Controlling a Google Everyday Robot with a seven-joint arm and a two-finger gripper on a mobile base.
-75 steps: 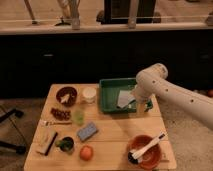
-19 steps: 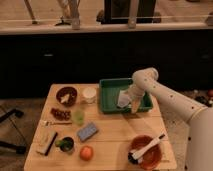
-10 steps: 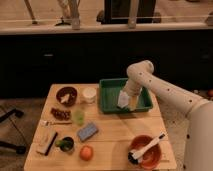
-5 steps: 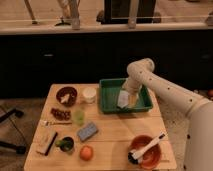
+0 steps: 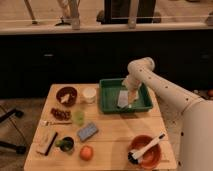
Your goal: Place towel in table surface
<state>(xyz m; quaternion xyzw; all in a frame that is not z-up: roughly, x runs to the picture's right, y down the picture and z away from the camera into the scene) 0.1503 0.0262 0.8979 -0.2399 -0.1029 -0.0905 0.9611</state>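
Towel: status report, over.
End effector open, low in tray at towel. Towel not yet on table. Sponge, white cup on table.

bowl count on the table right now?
2. Brown bowl at back left of the table surface; orange bowl at front right, holding a brush. None seems hidden. The gripper is over the towel in the green tray.

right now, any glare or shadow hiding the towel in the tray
Camera view: warm, dim light, no glare; the pale towel stands out against the green tray, with the gripper low over its right edge; behind the table everything goes dark.
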